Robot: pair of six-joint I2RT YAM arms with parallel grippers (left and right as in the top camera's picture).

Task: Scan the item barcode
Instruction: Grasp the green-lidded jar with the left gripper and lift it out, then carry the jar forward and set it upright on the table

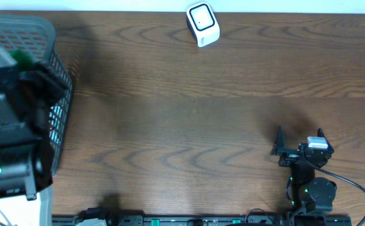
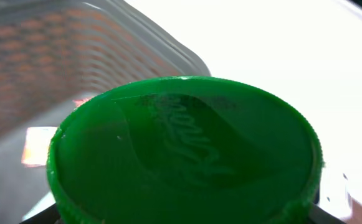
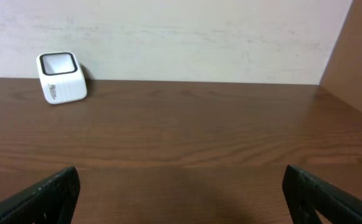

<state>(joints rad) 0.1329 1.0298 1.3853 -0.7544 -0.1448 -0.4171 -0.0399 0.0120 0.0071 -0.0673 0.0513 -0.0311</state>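
Green-lidded container [image 2: 184, 149] at mesh basket [image 1: 19, 28], likely rigid, slick, grip below lid; left gripper [image 1: 31, 72] state unclear, right gripper [image 3: 181, 183] wide

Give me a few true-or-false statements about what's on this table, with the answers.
1. The white scanner sits near the table's far edge. True.
2. The right gripper holds the scanner. False: it is open, empty and far from it.
3. The left arm reaches over the grey basket. True.
4. The lid in front of the left wrist camera is red. False: it is green.
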